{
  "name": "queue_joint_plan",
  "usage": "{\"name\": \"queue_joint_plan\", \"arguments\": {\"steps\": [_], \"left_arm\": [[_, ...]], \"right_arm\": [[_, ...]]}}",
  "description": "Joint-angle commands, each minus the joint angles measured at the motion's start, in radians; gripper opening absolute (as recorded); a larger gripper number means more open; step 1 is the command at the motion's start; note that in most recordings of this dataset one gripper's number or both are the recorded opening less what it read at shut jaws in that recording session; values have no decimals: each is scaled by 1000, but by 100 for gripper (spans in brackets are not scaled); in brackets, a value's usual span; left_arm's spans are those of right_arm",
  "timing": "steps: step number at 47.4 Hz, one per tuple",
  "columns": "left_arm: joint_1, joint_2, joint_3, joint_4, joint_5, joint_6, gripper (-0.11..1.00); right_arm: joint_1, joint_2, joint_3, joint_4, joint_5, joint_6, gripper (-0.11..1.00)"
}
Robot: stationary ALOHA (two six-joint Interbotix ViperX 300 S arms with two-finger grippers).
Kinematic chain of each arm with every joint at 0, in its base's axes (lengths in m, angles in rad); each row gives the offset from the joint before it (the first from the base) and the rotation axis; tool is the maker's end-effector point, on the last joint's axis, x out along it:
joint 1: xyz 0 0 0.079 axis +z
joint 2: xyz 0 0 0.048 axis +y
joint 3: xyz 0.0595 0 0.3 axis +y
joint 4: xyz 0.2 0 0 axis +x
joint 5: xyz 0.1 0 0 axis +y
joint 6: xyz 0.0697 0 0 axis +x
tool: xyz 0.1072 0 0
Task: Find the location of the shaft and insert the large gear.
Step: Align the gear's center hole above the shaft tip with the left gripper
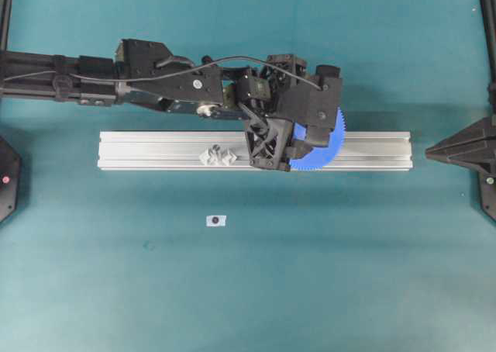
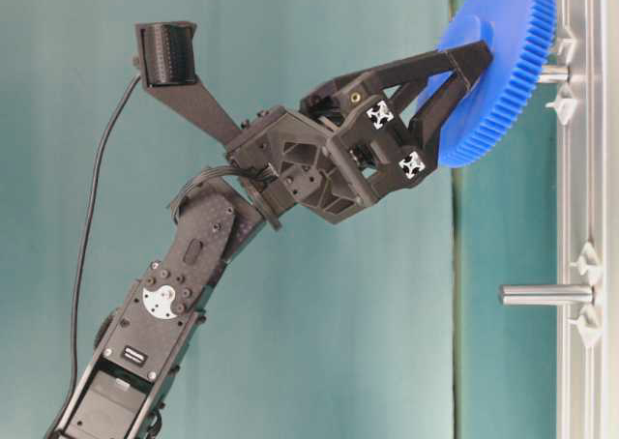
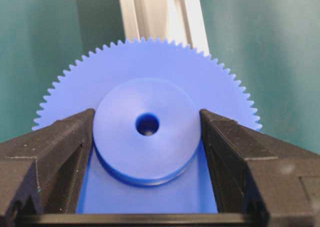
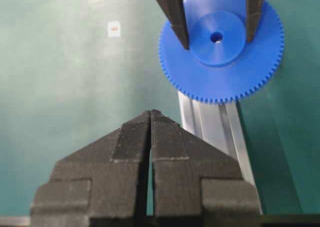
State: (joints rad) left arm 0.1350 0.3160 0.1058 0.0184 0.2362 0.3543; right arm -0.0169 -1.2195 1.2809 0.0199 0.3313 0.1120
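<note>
The large gear [image 3: 150,137] is held by its raised hub in the left gripper [image 3: 147,124], above the aluminium rail [image 1: 155,150], its face at the shaft [image 2: 553,73]. The right gripper [image 4: 151,118] is seen fully closed, empty.

Bright blue toothed plastic gear [image 1: 329,146]: mostly hidden under black left gripper [image 1: 291,146] overhead. Grey metal shaft [image 2: 553,73]: tip hidden behind gear at table level. Silver aluminium rail [image 2: 578,207]: cut by right edge.
</note>
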Motion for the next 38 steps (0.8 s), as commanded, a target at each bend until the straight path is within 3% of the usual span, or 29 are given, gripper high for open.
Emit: {"name": "queue_joint_plan", "arguments": {"steps": [1, 38], "left_arm": [[21, -29, -25, 3, 14, 2, 71], [41, -43, -67, 3, 60, -9, 71]], "right_arm": [[-3, 8, -11, -2, -6, 9, 0], [-14, 8, -6, 0, -18, 11, 0]]}}
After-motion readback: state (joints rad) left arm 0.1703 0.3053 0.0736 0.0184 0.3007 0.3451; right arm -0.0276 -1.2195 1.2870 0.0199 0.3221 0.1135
